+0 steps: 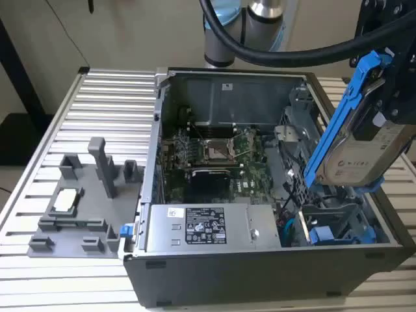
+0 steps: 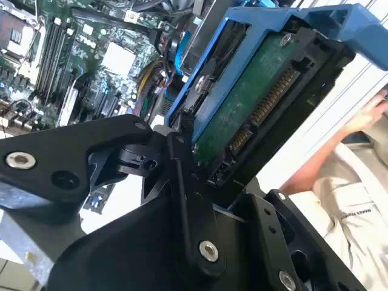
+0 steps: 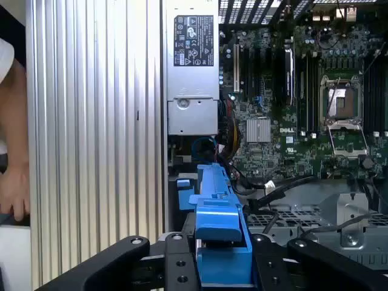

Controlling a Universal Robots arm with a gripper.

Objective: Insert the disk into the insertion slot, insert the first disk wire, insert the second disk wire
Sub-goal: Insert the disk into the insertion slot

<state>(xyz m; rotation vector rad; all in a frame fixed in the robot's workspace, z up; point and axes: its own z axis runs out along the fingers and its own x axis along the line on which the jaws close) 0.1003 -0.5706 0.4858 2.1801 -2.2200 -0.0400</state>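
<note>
Exterior view looks obliquely down into the open computer case [image 1: 260, 276]; both wrist views, much closer, share its motherboard [image 3: 285, 121].

Lab: slotted aluminium bench [image 1: 97, 104], robot arm [image 1: 221, 40]

The disk [image 1: 364, 149] is silver-grey with a pale label, framed in bright blue. Gripping the disk, the tool [image 3: 221, 260] is black. Under the disk, the insertion slot [image 1: 335, 224] is dark grey with blue tabs. The surface [image 1: 97, 97] is ribbed silver.

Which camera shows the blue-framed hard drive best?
The exterior view: the disk shows nearly whole, tilted, label and blue frame visible. The second wrist view shows its green circuit-board side; the first wrist view, the frame's edge.
</note>
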